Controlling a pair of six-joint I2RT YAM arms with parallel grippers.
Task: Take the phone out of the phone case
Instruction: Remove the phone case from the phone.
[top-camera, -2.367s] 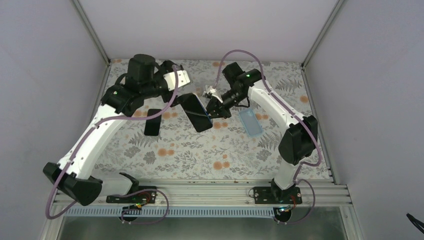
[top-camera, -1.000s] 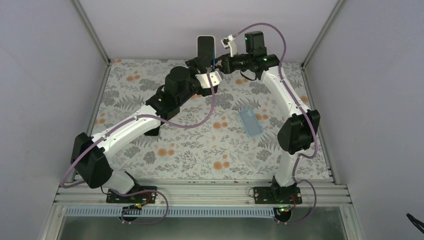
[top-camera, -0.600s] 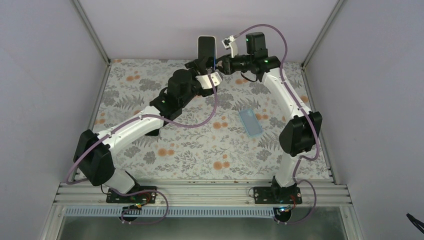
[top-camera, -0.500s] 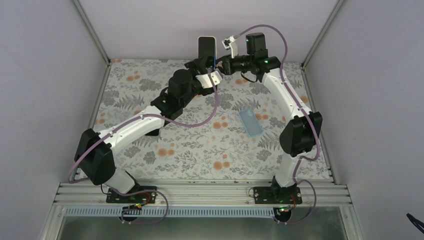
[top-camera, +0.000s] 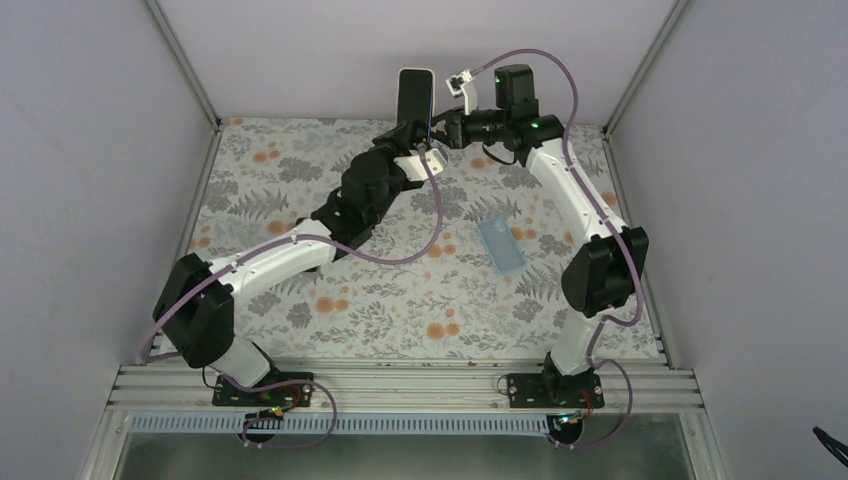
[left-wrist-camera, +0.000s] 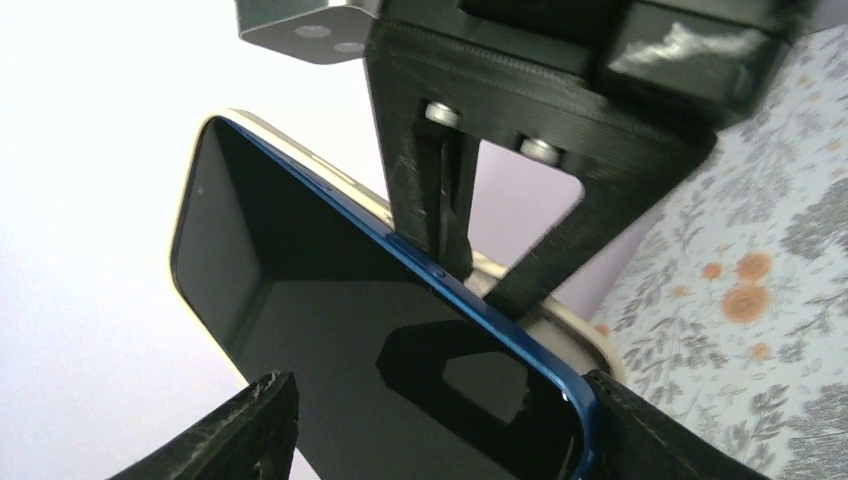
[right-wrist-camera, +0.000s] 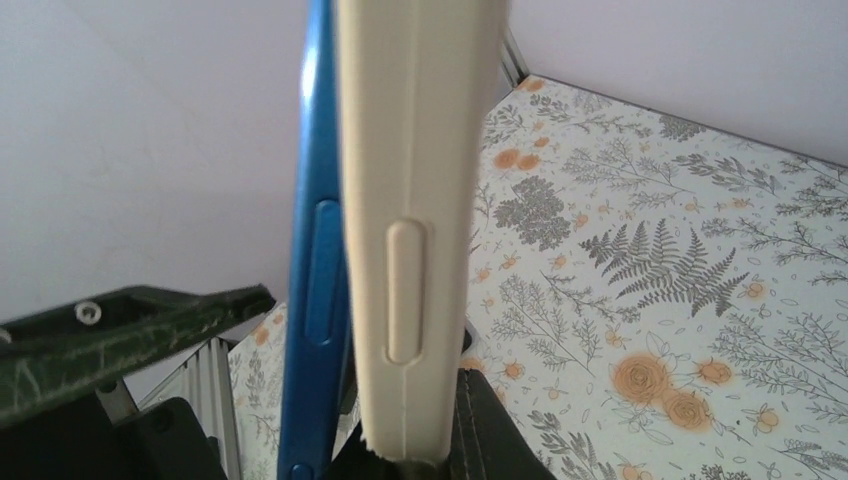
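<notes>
The phone (top-camera: 413, 92) stands upright, high at the back of the table, held by my right gripper. It has a glossy black screen (left-wrist-camera: 330, 330) and a blue rim (right-wrist-camera: 315, 260). The phone case on it is a cream-beige shell (right-wrist-camera: 415, 200), and its side stands apart from the blue rim. My left gripper (top-camera: 410, 135) is closing across the phone's lower end, which also shows in the left wrist view (left-wrist-camera: 440, 440). My right gripper (top-camera: 437, 128) is shut on the case's edge (right-wrist-camera: 420, 450), with one finger (left-wrist-camera: 430, 200) between the case and the phone.
An empty translucent light-blue shell (top-camera: 500, 245) lies flat on the floral table cover (top-camera: 420, 300), right of centre. The pale back wall (top-camera: 300, 60) is close behind the phone. Metal frame posts stand at the back corners.
The right arm has carried the phone from low over the table's middle up to the back wall. Over the last second the left arm has stretched out further, and the phone has barely moved.
</notes>
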